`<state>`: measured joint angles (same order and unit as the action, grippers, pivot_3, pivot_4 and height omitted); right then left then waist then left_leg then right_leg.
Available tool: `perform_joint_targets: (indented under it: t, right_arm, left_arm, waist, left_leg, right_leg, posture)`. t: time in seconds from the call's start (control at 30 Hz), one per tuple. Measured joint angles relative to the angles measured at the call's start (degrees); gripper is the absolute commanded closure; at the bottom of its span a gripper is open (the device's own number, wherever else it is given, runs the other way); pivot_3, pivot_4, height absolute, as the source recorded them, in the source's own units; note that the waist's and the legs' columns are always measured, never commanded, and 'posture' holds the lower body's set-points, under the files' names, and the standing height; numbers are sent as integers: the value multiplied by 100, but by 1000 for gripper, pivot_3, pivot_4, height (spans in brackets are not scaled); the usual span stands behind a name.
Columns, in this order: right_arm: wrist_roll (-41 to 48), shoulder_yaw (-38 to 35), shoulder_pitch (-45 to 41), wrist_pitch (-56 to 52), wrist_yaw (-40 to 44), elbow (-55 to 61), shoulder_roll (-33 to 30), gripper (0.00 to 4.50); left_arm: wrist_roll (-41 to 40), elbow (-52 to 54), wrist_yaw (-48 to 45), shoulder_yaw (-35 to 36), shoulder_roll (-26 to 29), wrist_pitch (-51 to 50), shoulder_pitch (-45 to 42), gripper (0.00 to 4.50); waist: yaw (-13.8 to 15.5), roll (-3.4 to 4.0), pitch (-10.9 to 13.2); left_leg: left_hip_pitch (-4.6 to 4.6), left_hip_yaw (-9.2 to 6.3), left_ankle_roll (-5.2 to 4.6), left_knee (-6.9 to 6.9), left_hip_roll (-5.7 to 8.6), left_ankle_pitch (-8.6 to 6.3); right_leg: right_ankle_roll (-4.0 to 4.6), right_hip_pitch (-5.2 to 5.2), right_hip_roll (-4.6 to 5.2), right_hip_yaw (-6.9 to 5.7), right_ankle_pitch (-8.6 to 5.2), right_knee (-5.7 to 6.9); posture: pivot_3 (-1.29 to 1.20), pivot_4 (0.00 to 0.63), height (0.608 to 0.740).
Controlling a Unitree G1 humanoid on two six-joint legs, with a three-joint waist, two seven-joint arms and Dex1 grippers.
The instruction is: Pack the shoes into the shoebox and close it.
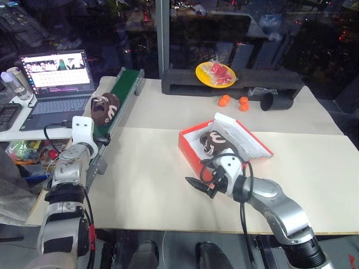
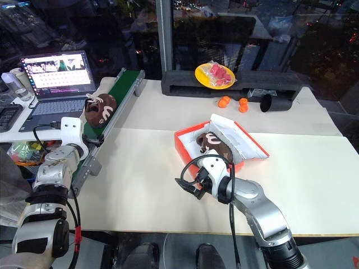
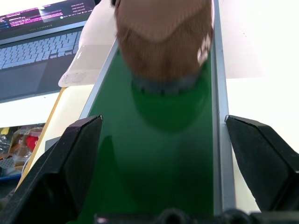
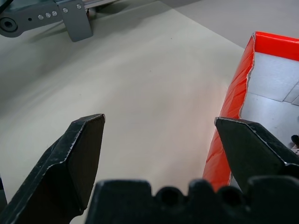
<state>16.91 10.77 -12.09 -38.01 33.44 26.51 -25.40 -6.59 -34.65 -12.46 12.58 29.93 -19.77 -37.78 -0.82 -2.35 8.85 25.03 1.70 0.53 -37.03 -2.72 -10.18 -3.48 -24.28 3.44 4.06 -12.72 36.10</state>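
Nearest, along the table's (image 1: 168, 207) front edge: a broad strip of bare cream surface, free between the two arms. Just above it, right gripper (image 2: 188, 188) hovering over the tabletop, fingers spread wide and holding nothing, tips aimed toward the robot's left. In its wrist view, one black finger (image 4: 77, 156) over open table, the other close against the red-orange wall of the shoebox (image 4: 233, 102) (touching or not, hard to say).

Off to the left, left gripper (image 3: 163, 154) also spread wide and empty, straddling the near end of the long green-floored tray (image 1: 120, 95), one finger at each grey side rail. Ahead of it on the green floor, well clear of the fingertips, one brown fuzzy shoe (image 1: 105, 107), its sole end facing the wrist camera.

Mid-table: shoebox lying open, lid (image 1: 244, 134) tilted back to the right, white inside showing. Second shoe (image 2: 212, 142) already resting within, just beyond the right gripper's wrist.

Beyond the box, bare table up to a long black block (image 1: 230, 83) bearing a yellow plate (image 1: 214, 74), with small orange balls (image 1: 234, 102) and a black cup (image 1: 276, 101) on its side. Laptop (image 1: 53, 84) left of the tray.
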Motion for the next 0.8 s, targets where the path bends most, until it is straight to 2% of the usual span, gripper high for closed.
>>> perform_joint_targets:
  t: [0.33, 0.37, 0.4, 0.47, 0.53, 0.67, 0.8]
  right_arm:
    - [12, -12, 0, -78, -91, 1, 7, 42]
    - [13, -14, 0, -89, -95, 1, 7, 0]
    - [14, -19, 0, -99, -98, 1, 7, 0]
    - [17, -37, -3, -114, -101, 3, 7, 0]
    - [22, -60, -7, -129, -102, 8, 7, 0]
    - [273, -360, -159, -429, -260, -11, 232, 0]
    - [930, -1328, -1006, -1262, -1011, -463, 1095, 0]
  left_arm:
    - [21, -126, 103, -3, 10, 79, -45, 0]
    - [21, -126, 101, -4, 9, 79, -45, 518]
    - [18, -120, 90, -4, 3, 79, -45, 635]
    - [-3, -107, 46, -11, -46, 80, -45, 1323]
    - [-11, -80, 27, -26, -94, 80, -45, 1641]
    - [-150, -8, -59, 90, -262, 80, -64, 1641]
    - [-759, 766, -601, 172, -785, 88, -55, 1641]
  waist:
    - [1, 0, 0]
    - [2, 0, 0]
    - [9, 0, 0]
    - [40, -1, -1]
    - [56, -1, -1]
    - [77, -2, -1]
    - [112, -8, -1]
  left_leg:
    - [0, 0, 0, 0, 0, 0]
    - [-1, 0, 0, 0, 0, 0]
    - [-1, 0, 0, 0, 0, 0]
    - [-1, 0, 1, -2, 1, 1]
    - [-1, 0, 1, -6, 1, 1]
    - [-1, -1, 1, -6, 1, 1]
    - [11, -4, 9, -17, 0, 6]
  right_leg:
    - [0, 0, 0, 0, 0, 2]
    - [0, 0, 0, 0, 0, 2]
    - [0, 1, 0, 0, 0, 3]
    - [0, 3, 0, -1, 0, 3]
    - [0, 4, 1, -1, 0, 2]
    - [0, 4, 1, -2, 0, 5]
    - [3, 2, 2, -4, 5, 5]
  posture:
    - [0, 150, 733]
    - [0, 150, 733]
    - [0, 150, 733]
    - [0, 150, 733]
    - [0, 150, 733]
    - [0, 150, 733]
    - [0, 150, 733]
